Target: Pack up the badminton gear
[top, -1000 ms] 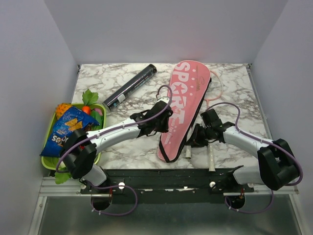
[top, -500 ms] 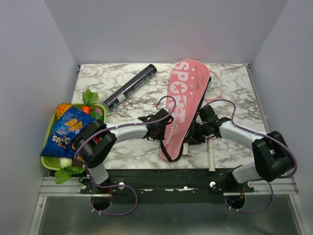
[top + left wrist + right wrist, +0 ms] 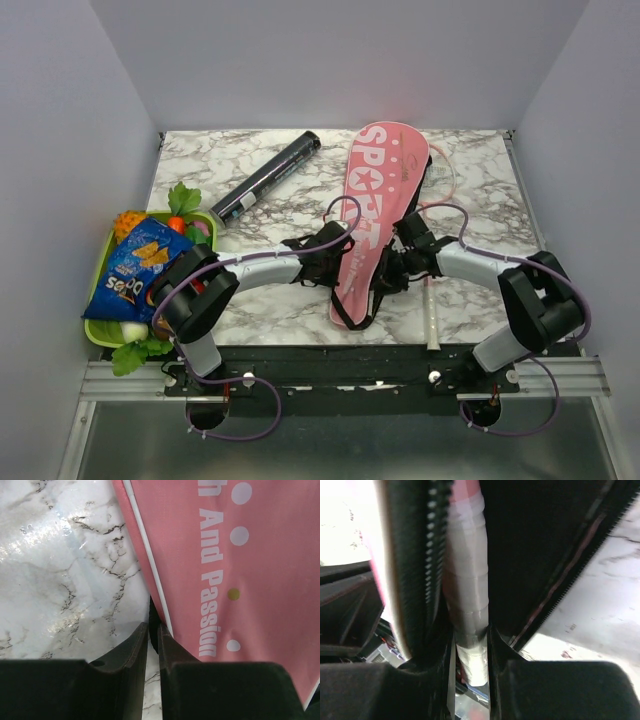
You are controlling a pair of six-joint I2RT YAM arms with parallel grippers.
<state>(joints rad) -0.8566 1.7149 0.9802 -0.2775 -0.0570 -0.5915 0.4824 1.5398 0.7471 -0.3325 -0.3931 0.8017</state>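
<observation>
Now that my left hand (image 3: 152, 630) has nipped shut on the edge of the pink bag (image 3: 380, 190) (lying mid tabletop (image 3: 200, 165)), my right hand (image 3: 470, 645), clamped on a racket handle (image 3: 467, 580), can feed it inside.

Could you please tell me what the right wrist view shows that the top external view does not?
Only the right wrist view shows the right gripper shut on a white tape-wrapped racket handle, which lies between the black zipper edges of the pink racket-shaped bag. Only the top external view shows the long black tube, the blue snack packet on the green tray, a second white racket handle and the bag's SPORT lettering. Both show the bag, the right gripper and the marble table.
</observation>
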